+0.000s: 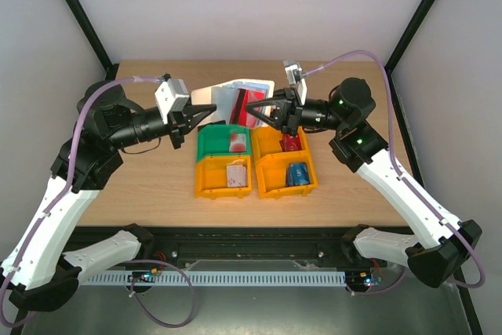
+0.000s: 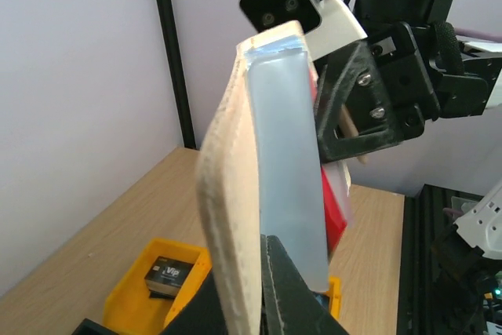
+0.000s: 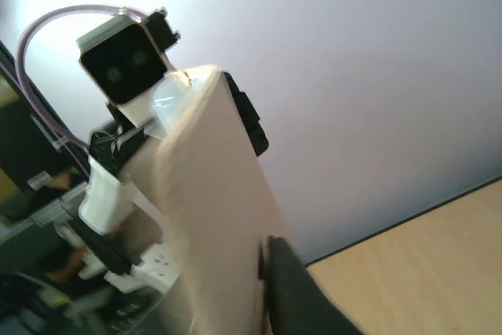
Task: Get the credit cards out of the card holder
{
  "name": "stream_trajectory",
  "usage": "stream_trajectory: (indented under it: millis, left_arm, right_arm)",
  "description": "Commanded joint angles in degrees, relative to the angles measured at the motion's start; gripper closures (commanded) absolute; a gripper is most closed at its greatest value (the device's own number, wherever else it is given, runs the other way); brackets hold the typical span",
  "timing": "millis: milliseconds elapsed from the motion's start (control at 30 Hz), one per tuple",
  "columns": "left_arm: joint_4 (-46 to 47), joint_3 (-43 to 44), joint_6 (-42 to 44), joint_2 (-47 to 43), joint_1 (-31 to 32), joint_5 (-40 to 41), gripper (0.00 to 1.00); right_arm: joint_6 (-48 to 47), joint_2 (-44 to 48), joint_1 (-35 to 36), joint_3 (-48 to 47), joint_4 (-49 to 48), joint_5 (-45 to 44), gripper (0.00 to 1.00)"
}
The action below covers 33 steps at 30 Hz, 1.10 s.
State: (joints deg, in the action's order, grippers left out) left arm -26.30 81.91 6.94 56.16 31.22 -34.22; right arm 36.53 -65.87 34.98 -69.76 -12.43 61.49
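The card holder [image 1: 205,96], pale grey-blue with tan edges, is held in the air above the back of the bins, between the two grippers. My left gripper [image 1: 205,114] is shut on its near end; in the left wrist view the holder [image 2: 274,154] stands upright in the jaws of that gripper [image 2: 268,276]. A red credit card [image 2: 334,211] sticks out of its far side and also shows in the top view [image 1: 241,106]. My right gripper [image 1: 252,107] is shut on the holder's tan side [image 3: 212,217], with one finger [image 3: 292,292] pressed against it.
A green bin [image 1: 212,143] holds a red-white card, and the orange bin [image 1: 210,182] in front of it a pale card. The two right orange bins hold a red pack and a blue pack [image 1: 298,172]. A black box [image 2: 167,272] lies in an orange bin [image 2: 125,292].
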Motion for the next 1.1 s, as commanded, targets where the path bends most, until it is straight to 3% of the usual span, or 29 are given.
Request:
stream_trajectory:
  millis: [0, 100, 133, 200, 267, 367, 467, 500, 600, 667, 833, 1067]
  left_arm:
    - [1.78, 0.17, -2.47, -1.26, 0.27, 0.54, 0.98]
    - [3.6, -1.9, -7.24, -1.93, -0.14, 5.18, 0.97]
    - [4.65, -3.43, -9.95, -2.33, -0.49, 8.83, 0.9]
    - [5.7, -6.33, -15.4, -2.92, -1.84, 16.22, 0.56]
    - [5.16, -8.41, -18.19, -2.84, -4.18, 20.75, 0.41]
    - [4.53, -10.41, -20.24, -2.75, -8.58, 23.43, 0.36]
    - [6.87, -12.04, -17.58, -4.3, -10.41, 21.61, 0.39]
    - [9.44, -12.94, -15.51, -5.5, -10.39, 16.88, 0.44]
    - [14.48, -16.72, -11.05, -9.09, -8.83, 3.6, 0.54]
    - [15.27, -19.91, -12.56, -10.23, -7.34, -2.32, 0.58]
    - [15.68, -22.94, -24.16, -6.77, -7.83, -6.35, 0.65]
    - [17.83, -21.58, -28.1, -4.37, -13.09, -13.46, 0.67]
  right_arm:
    - [0.85, 1.46, 0.35, 0.05, -3.24, -0.94, 0.97]
    - [0.18, 1.17, 0.35, -0.81, -1.16, -2.37, 0.98]
    - [-1.57, 0.98, 0.34, -1.42, 1.51, -3.83, 0.98]
    - [-4.72, 0.16, 0.35, -3.19, 9.19, -9.35, 0.98]
    - [-6.75, -2.01, 0.35, -5.39, 17.82, -17.23, 0.98]
    - [-6.84, -6.47, 0.82, -8.87, 29.67, -29.26, 0.98]
    - [-6.11, -11.81, 3.93, -12.56, 38.7, -42.33, 0.98]
    - [-6.12, -13.63, 5.4, -14.27, 41.12, -47.53, 0.98]
    - [-7.62, -19.09, 9.13, -21.88, 45.9, -52.41, 0.98]
    - [-9.18, -21.06, 10.27, -24.39, 44.96, -48.34, 0.98]
    - [-11.24, -18.6, 10.41, -19.76, 29.24, -25.14, 0.98]
    - [-10.55, -12.02, 10.04, -12.32, 17.98, -11.83, 0.98]
